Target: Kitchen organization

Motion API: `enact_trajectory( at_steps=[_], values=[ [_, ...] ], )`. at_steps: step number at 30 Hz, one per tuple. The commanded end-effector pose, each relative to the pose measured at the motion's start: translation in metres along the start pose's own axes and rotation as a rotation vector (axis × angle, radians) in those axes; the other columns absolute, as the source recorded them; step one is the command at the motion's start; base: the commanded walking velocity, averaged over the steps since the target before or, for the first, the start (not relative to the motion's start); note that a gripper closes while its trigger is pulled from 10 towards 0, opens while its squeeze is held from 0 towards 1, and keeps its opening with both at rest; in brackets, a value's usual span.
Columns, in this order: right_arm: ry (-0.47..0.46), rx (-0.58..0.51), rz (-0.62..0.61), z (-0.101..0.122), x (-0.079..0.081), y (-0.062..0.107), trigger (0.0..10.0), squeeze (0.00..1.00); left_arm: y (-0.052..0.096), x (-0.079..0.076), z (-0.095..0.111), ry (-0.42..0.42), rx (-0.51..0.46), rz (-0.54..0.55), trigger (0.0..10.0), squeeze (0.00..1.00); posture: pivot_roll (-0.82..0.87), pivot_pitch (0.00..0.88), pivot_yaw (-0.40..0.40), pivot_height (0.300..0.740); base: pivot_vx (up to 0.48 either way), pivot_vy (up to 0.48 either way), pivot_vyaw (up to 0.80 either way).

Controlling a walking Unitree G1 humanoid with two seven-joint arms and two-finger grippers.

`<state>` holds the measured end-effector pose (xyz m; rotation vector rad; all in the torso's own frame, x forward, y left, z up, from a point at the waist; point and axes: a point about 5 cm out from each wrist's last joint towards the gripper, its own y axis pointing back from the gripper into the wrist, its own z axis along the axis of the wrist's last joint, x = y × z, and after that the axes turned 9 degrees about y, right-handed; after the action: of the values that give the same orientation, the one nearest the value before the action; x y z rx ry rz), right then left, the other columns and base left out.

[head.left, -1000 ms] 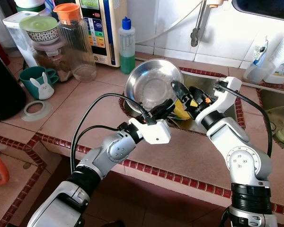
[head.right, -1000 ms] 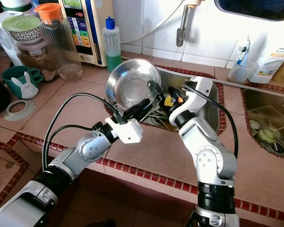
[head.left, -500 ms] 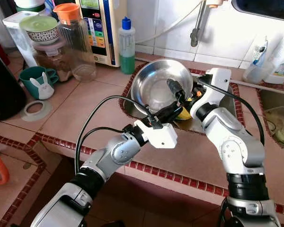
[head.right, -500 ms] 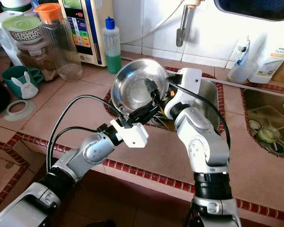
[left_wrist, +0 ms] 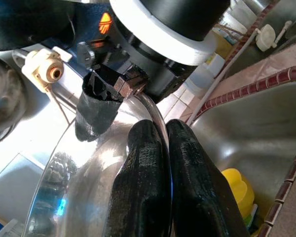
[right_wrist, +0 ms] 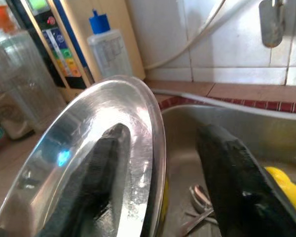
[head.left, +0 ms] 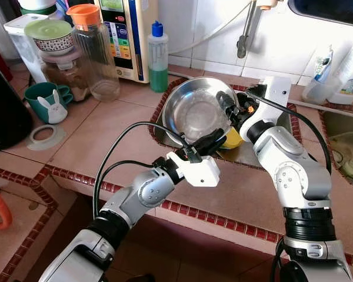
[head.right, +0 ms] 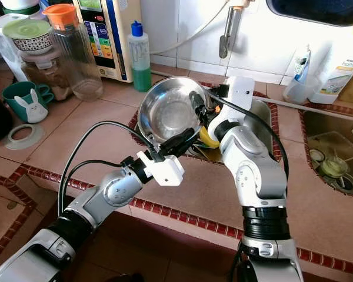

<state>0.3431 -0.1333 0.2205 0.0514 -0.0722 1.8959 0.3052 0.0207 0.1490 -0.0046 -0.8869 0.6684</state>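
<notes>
A shiny steel bowl (head.left: 191, 108) stands tilted on edge over the left side of the sink (head.left: 269, 154), its hollow facing me. My left gripper (head.left: 215, 140) reaches in from below and is shut on the bowl's near rim (left_wrist: 155, 116). My right gripper (head.left: 230, 107) is open at the bowl's right rim; in the right wrist view one finger (right_wrist: 106, 163) lies inside the bowl (right_wrist: 74, 148) and the other finger (right_wrist: 227, 168) stays outside. A yellow object (head.left: 233, 138) lies in the sink beneath them.
A green soap bottle (head.left: 158, 56), a clear pitcher with an orange lid (head.left: 95, 53) and a teal rabbit mug (head.left: 47, 101) stand on the tiled counter at the back left. The faucet (head.left: 245, 29) hangs above the sink. A second basin (head.left: 344, 150) lies at the right.
The bowl has come slightly to the right in my left gripper. My right gripper has swung from the sink to the bowl's right rim and straddles it.
</notes>
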Motion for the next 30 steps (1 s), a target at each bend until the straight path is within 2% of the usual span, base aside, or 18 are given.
enact_trajectory(
  at_steps=[1,6,11,20,22,23,24,25,30],
  values=[
    [-0.016,0.054,0.001,-0.005,-0.004,-0.001,0.0,0.0,-0.005,0.0,0.008,-0.01,-0.044,0.001,0.0,0.0,0.08,0.059,-0.001,0.74,0.0,0.0,0.0],
    [-0.04,0.155,0.042,-0.02,-0.004,0.004,0.0,0.0,-0.005,-0.001,0.008,-0.013,-0.046,-0.002,0.0,0.0,0.08,0.059,-0.001,0.74,0.0,0.0,0.0],
    [-0.053,0.195,0.057,-0.027,-0.004,0.007,0.0,0.0,-0.005,-0.001,0.008,-0.016,-0.048,-0.003,0.0,0.0,0.08,0.059,0.0,0.74,0.0,0.0,0.0],
    [-0.061,0.192,0.053,-0.026,-0.004,0.008,0.0,0.0,-0.005,-0.001,0.008,-0.021,-0.049,-0.009,0.0,0.0,0.09,0.056,0.004,0.74,0.0,0.0,0.0],
    [-0.058,0.178,0.041,-0.025,-0.004,0.007,0.0,0.0,-0.005,-0.001,0.008,-0.02,-0.045,-0.012,4.6,0.0,0.08,0.054,0.004,0.74,0.0,0.0,0.0],
    [-0.06,0.171,0.033,-0.024,-0.004,0.007,0.0,0.0,-0.005,0.0,0.008,-0.004,-0.043,0.001,10.0,0.0,0.08,0.054,0.003,0.74,0.0,0.0,0.0],
    [-0.06,0.171,0.033,-0.024,-0.004,0.007,0.0,0.0,-0.005,0.0,0.008,-0.004,-0.043,0.001,10.0,0.0,0.08,0.054,0.003,0.74,0.0,0.0,0.0],
    [-0.068,0.157,0.006,-0.023,-0.005,0.006,0.0,0.0,-0.005,0.002,0.008,0.032,-0.043,0.029,10.0,1.0,0.09,0.053,0.002,0.74,0.0,0.0,0.0],
    [-0.081,0.154,-0.024,-0.025,-0.005,0.004,0.0,0.0,-0.006,0.006,0.008,0.079,-0.044,0.071,10.0,1.0,0.09,0.053,0.001,0.74,0.0,0.0,0.0]
  ],
)
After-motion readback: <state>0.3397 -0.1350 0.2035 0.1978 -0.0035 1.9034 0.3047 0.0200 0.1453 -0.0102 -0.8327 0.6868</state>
